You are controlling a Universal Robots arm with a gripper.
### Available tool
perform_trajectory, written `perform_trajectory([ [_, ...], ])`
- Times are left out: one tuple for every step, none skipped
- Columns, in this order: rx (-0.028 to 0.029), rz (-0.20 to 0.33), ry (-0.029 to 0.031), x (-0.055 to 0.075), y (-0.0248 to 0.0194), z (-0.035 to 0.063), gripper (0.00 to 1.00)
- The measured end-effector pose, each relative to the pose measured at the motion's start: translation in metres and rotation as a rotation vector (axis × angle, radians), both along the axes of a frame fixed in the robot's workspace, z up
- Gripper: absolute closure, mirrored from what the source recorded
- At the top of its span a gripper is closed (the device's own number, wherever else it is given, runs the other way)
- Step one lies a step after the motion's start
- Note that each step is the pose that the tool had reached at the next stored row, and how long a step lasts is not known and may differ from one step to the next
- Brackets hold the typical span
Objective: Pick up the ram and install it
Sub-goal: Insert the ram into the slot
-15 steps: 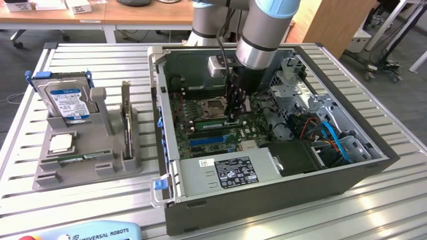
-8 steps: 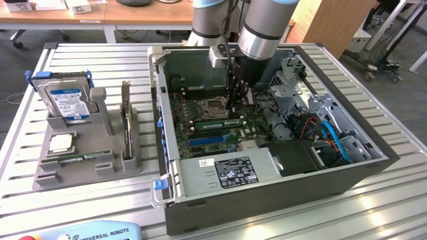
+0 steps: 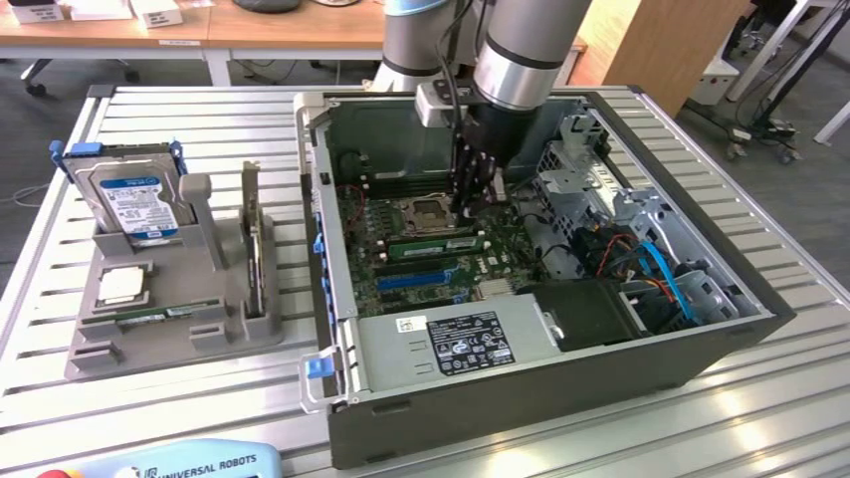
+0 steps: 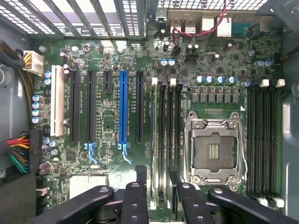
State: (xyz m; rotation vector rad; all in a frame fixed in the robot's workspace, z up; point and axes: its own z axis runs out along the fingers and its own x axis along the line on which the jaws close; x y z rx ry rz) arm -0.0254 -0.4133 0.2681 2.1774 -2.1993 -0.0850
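Ram (image 3: 428, 237): a green stick lying along a motherboard slot inside the open computer case (image 3: 743, 329), at 6 o'clock of the processor socket (image 3: 422, 210) in the exterior view. The jaws stand apart near the stick's 1 o'clock end and clamp nothing. Risk: an end left unlatched would leave the stick tilted, and the spread fingers (image 4: 140, 191) could snag a neighbouring slot. Hidden: the fingers cover the near slot clips. Edge-on, the stick is hard to tell from its slot.

Case (image 3: 531, 388) open above — drive cage (image 3: 584, 174), cables (image 3: 664, 274) close beside the tool (image 3: 473, 204)
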Motion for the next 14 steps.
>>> perform_trajectory([
  [0.0001,0.0,-0.0028,-0.0005,0.0,0.0008,0.69],
  [0.0004,0.0,-0.0065,-0.0011,0.0,0.0012,0.69],
  [0.0012,0.0,-0.0106,-0.0017,0.0,0.0014,0.69],
  [0.0014,0.0,-0.014,-0.0023,0.0,0.0016,0.69],
  [0.0016,0.001,-0.0172,-0.0028,0.0,0.0016,0.69],
  [0.0015,0.001,-0.0195,-0.0032,0.0,0.0017,0.69],
  [0.0015,0.001,-0.0211,-0.0035,0.0,0.0018,0.69],
  [0.0013,0.001,-0.0226,-0.0038,0.0,0.002,0.69],
  [0.0011,0.001,-0.0242,-0.0042,0.0,0.0024,0.69],
  [0.0011,0.001,-0.0257,-0.0045,0.0,0.0028,0.69],
  [0.0013,0.001,-0.0274,-0.0049,0.0,0.0032,0.69],
  [0.0016,0.001,-0.0284,-0.0051,0.0,0.0032,0.69],
  [0.0016,0.001,-0.0285,-0.005,0.0,0.0032,0.69],
  [0.0014,0.001,-0.0285,-0.0051,0.0,0.0033,0.69],
])
